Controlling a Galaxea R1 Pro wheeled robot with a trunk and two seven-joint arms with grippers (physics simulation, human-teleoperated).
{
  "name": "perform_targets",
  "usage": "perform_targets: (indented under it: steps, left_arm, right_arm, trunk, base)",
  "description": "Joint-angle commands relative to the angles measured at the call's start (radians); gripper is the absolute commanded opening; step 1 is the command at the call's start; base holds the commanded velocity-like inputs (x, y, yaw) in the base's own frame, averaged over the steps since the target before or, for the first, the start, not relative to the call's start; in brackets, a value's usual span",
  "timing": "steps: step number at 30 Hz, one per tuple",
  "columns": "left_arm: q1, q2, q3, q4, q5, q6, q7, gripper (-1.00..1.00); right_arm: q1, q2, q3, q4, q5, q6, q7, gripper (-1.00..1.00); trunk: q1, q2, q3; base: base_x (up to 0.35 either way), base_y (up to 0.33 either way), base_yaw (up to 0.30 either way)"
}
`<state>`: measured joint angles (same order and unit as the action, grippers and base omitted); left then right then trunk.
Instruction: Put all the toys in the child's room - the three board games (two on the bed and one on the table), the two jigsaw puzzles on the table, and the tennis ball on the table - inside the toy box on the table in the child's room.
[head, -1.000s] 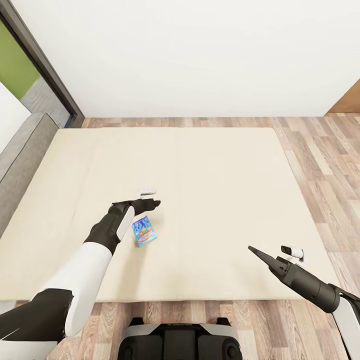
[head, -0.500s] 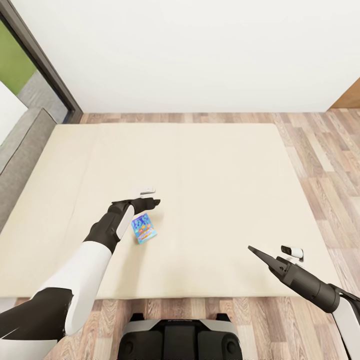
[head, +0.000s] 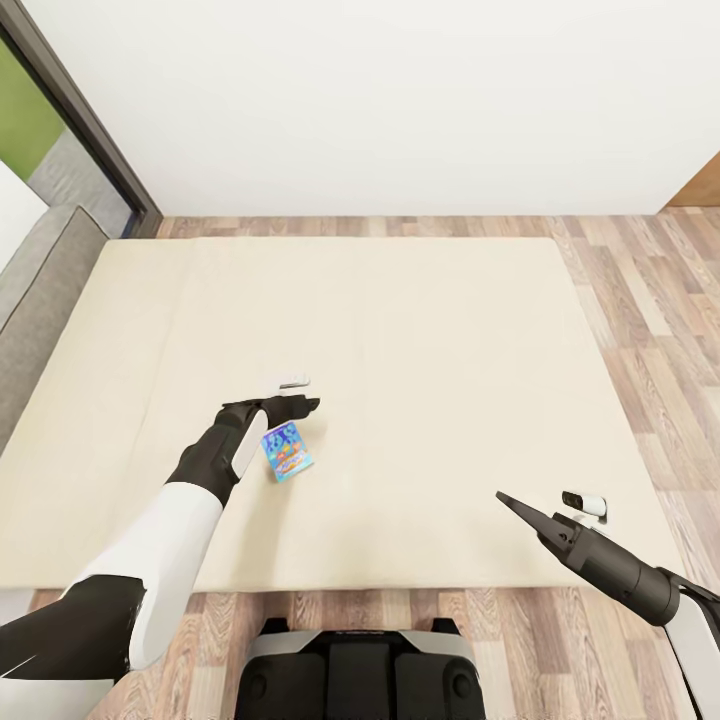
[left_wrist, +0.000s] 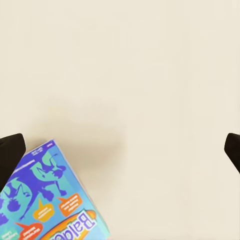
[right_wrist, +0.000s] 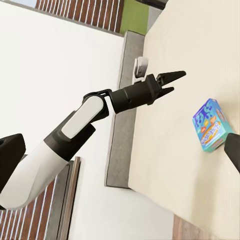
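Head view, flat glossy board game, plain beige bed

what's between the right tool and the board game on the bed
Nothing: the head view shows bare mattress between the right tool and the board game on the bed.

Left end effector extended forward, fingers spread; right end effector low, fingers parted.

I'm in a home bedroom: a wide beige bed at my twelve o'clock, wood-plank floor around it, plain white wall beyond, and a doorway at ten o'clock.
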<state>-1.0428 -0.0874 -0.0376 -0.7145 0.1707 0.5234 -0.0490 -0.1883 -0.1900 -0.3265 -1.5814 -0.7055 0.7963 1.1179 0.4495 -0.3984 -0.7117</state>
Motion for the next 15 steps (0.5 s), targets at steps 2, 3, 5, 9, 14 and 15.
perform_targets:
  steps: [2,3,5,9,14,15]
  left_arm:
    - [0.0,0.001,-0.001,-0.003,0.007,0.005,0.001,1.0]
    - [0.0,0.001,-0.001,-0.004,0.007,0.005,0.001,1.0]
    - [-0.001,0.001,-0.001,-0.012,0.007,0.005,0.002,1.0]
    - [-0.002,0.001,-0.001,-0.047,0.006,0.007,0.003,1.0]
    - [-0.007,0.002,-0.001,-0.099,0.006,0.014,0.003,1.0]
    - [-0.008,0.002,-0.001,-0.104,0.006,0.015,0.003,1.0]
  right_arm:
    - [0.0,0.0,0.0,0.0,-0.004,0.006,0.0,1.0]
    - [0.0,0.0,0.0,0.0,-0.004,0.006,0.0,1.0]
    - [0.0,0.0,0.0,0.0,-0.004,0.006,0.0,1.0]
    - [0.0,0.0,0.0,0.0,-0.003,0.006,0.0,1.0]
    - [0.0,0.0,0.001,0.0,-0.003,0.006,0.0,1.0]
    - [0.0,0.0,0.001,0.0,-0.003,0.006,0.0,1.0]
  trunk:
    - [0.0,-0.002,-0.004]
    - [0.0,-0.002,-0.006]
    - [0.0,-0.002,-0.009]
    - [0.0,-0.002,-0.016]
    - [0.0,-0.002,-0.024]
    - [0.0,-0.002,-0.026]
  base:
    - [0.0,0.0,0.0]
    - [0.0,0.0,0.0]
    - [0.0,0.0,0.0]
    - [0.0,0.0,0.0]
    - [0.0,0.0,0.0]
    - [0.0,0.0,0.0]
